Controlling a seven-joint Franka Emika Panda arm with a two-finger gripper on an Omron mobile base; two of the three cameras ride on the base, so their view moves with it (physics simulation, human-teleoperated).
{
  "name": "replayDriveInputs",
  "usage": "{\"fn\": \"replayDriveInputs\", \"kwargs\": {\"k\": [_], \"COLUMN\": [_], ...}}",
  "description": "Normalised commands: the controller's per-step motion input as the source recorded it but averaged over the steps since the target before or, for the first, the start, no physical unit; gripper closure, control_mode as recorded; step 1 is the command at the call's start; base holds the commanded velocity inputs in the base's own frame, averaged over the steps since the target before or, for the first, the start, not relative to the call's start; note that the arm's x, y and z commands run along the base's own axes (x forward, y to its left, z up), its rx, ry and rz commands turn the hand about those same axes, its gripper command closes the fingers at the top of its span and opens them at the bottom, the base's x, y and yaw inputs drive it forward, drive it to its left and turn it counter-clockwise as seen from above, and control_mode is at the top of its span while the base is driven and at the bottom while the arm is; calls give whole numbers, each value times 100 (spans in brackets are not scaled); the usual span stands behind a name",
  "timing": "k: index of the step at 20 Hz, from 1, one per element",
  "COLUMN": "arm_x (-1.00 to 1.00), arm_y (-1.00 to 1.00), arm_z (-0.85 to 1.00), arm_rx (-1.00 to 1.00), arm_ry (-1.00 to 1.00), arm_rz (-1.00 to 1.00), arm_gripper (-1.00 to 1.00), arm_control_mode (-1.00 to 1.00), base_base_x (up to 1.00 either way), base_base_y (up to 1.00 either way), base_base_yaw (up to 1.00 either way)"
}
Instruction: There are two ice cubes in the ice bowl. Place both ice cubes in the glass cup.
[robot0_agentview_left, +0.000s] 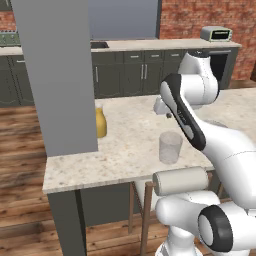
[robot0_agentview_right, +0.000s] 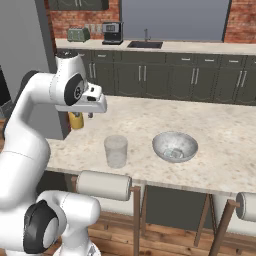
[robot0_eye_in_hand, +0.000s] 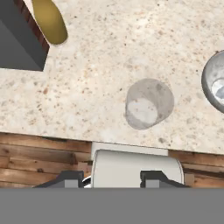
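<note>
ice cubes (robot0_agentview_right: 174, 152) in the ice bowl (robot0_agentview_right: 161, 138): tiny, light, probably slippery; pinch across flat opposite faces. claw (robot0_eye_in_hand: 112, 177) parted, holding nothing, high above the counter (robot0_agentview_right: 150, 120).

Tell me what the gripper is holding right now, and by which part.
Nothing. The gripper hangs open high above the counter, with the glass cup below it and nothing between its fingertips.

1. In the left base view we look from behind the arm, over the counter (robot0_agentview_left: 125, 145).
2. In the right base view we see the same counter and glass cup (robot0_agentview_right: 116, 151).
3. The hand view looks straight down from high up.
</note>
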Motion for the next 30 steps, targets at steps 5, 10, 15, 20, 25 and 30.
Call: {"fn": "replayDriveInputs", "kwargs": {"k": [5,10,15,20,25,30], "arm_x": [-5,-63,-65,-36,-10,-1], "arm_y": [-1,-47,-69,-54,-37,-49], "arm_z": [-3,-5,0,0,0,0], "arm_rx": [-1,0,3,5,6,7], "arm_ry": [0,-2,-3,-2,-3,0], "arm_rz": [0,-6,-15,-13,-7,-13], "arm_gripper": [-100,-100,-100,-100,-100,-100], "arm_control_mode": [-100,-100,-100,-100,-100,-100], "base_base_x": [0,0,0,0,0,0], "base_base_y": [0,0,0,0,0,0], "base_base_yaw": [0,0,0,0,0,0]}}
